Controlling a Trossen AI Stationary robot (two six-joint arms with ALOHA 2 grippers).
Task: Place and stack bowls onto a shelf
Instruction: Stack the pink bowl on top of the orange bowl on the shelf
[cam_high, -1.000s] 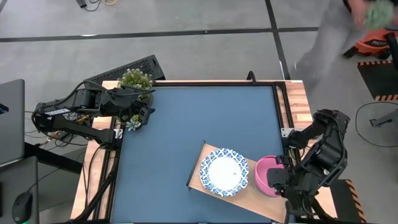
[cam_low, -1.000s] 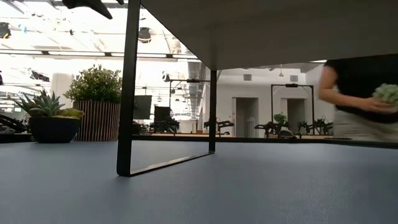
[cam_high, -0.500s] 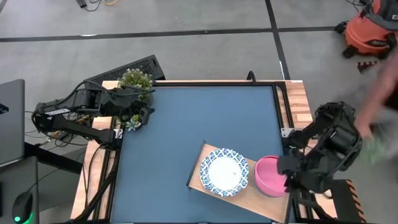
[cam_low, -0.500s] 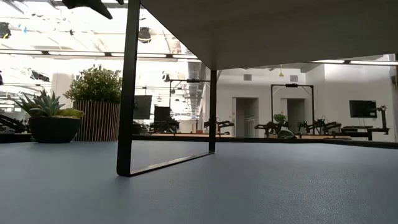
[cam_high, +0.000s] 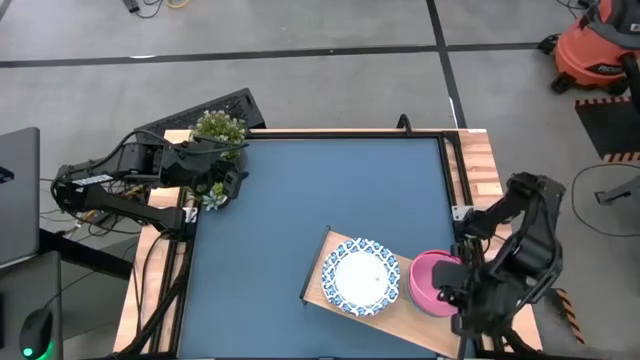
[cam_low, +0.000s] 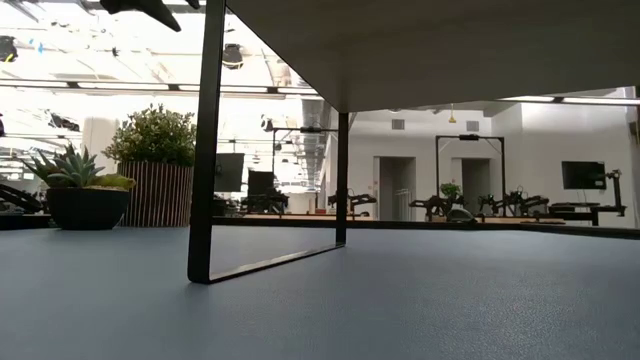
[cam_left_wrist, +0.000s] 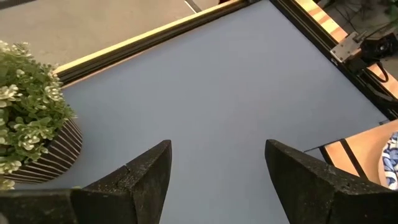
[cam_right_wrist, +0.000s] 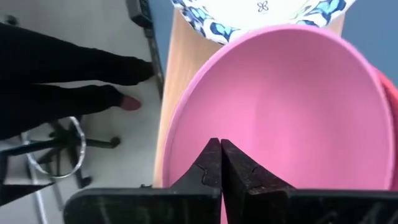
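Right gripper clenched at the pink bowl's rim; bowls resting on the shelf.

The right gripper (cam_high: 462, 297) sat at the near edge of the pink bowl (cam_high: 432, 283), fingers pressed together; in the right wrist view their tips met over the inside of the pink bowl, and whether they pinched it could not be determined. The pink bowl sat on the shelf (cam_high: 323, 272), just beside the white bowl with the blue patterned rim (cam_high: 359, 277), probably so the two could be stacked. The left gripper (cam_high: 228, 183) waited at the far left corner beside the potted plant (cam_high: 218, 127), its fingers released and spread over bare dark blue tabletop (cam_high: 320, 190). An orange vacuum (cam_high: 600, 45) stood on the floor; its label was too small to read. No other writing was visible.
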